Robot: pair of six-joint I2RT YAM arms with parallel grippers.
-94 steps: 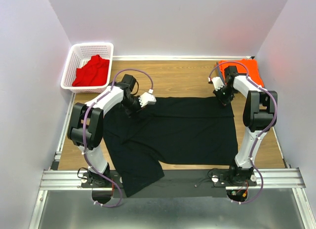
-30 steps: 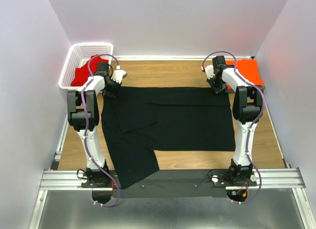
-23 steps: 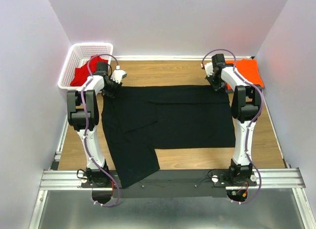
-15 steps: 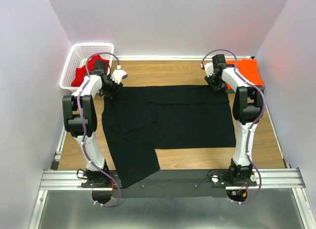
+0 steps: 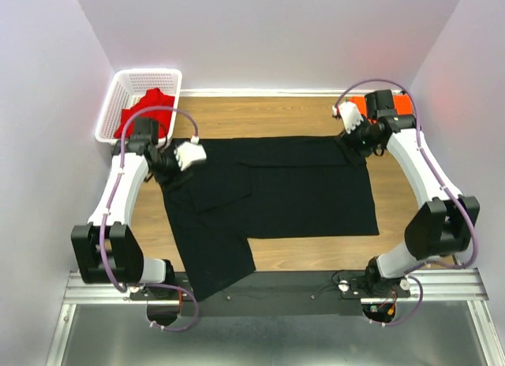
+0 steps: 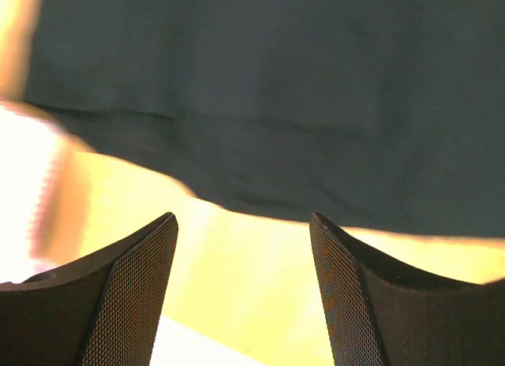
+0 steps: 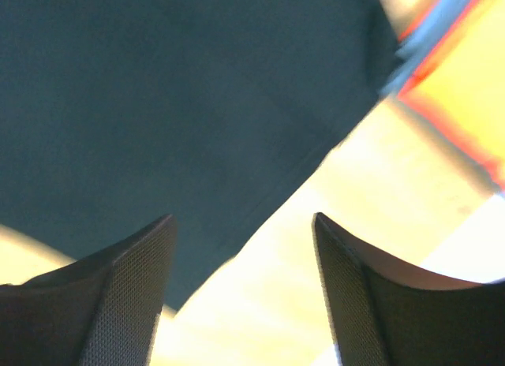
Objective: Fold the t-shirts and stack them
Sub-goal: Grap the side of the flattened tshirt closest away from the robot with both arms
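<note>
Black t-shirt (image 5: 268, 192): spread flat across the middle of the table (image 5: 284, 117); its near left part reaches past the near edge.
Orange t-shirt (image 5: 398, 104): far right corner of the table.
Red t-shirt (image 5: 146, 107): bunched in the white basket (image 5: 109, 106) at the far left corner.
Left gripper (image 6: 241, 224): jaws wide, nothing between them, over the black shirt's far left corner.
Right gripper (image 7: 241, 224): jaws wide, empty, over its far right corner.

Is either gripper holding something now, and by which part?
Nothing is held. The left gripper and the right gripper are open and empty, near the far corners of the black t-shirt.
</note>
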